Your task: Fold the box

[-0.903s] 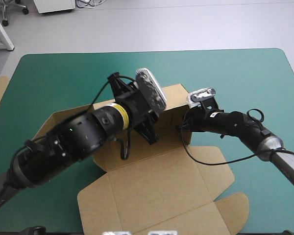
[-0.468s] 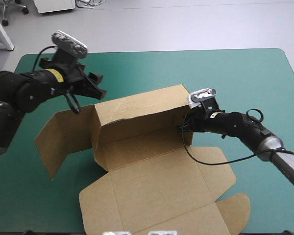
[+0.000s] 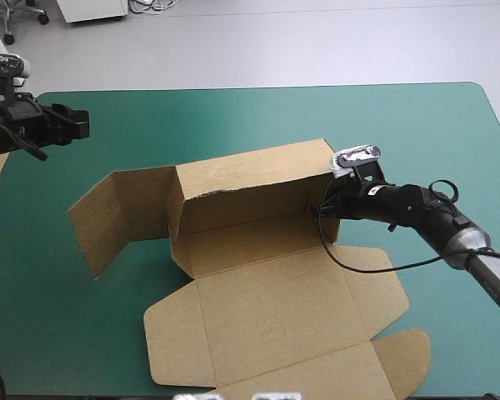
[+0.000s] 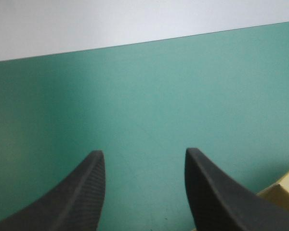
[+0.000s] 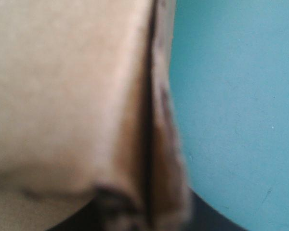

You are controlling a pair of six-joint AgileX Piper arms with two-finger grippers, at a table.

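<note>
High view: box (image 3: 258, 317) at near edge.

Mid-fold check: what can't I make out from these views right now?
- How deep the right gripper holds the box: blurred in the right wrist view, hidden behind the wall end in the high view.
- The nearest flap: cut off by the high view's bottom edge.
- Far face of the back wall: hidden by the wall itself, high view.
- Most of the box in the left wrist view: only a corner shows beside the open left gripper.
</note>
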